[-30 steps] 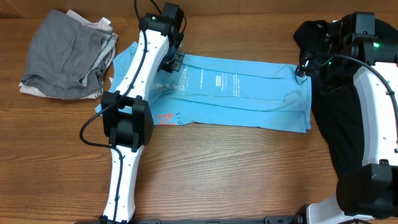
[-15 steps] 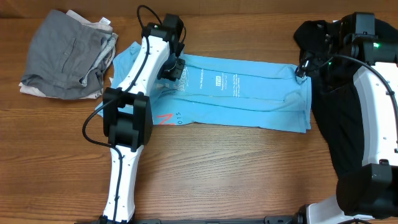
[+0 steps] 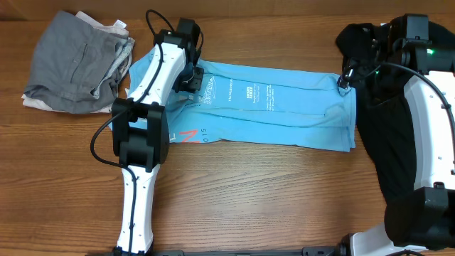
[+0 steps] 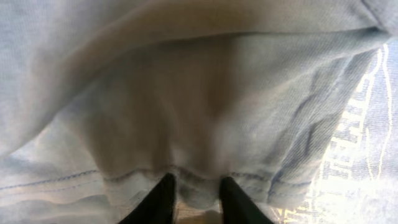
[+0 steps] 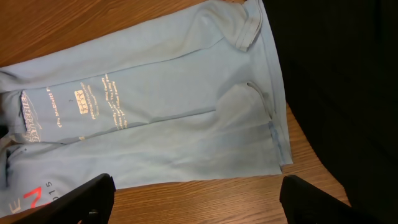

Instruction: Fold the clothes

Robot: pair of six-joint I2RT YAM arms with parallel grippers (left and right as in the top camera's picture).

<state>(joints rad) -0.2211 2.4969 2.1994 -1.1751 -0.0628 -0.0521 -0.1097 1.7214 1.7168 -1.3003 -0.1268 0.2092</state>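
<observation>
Two hands: left hand (image 4: pixel 196 188) is closing on the T-shirt (image 3: pixel 284 107) at its hem, right hand (image 5: pixel 198 190) hangs spread open.

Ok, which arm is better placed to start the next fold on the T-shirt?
Probably left. The left gripper is closing on the T-shirt hem at the printed end, ready to carry it over; the right gripper hangs open above the cloth, holding nothing.

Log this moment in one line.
left gripper: closing on T-shirt hem | right gripper: open, empty | T-shirt: lying in long strip
</observation>
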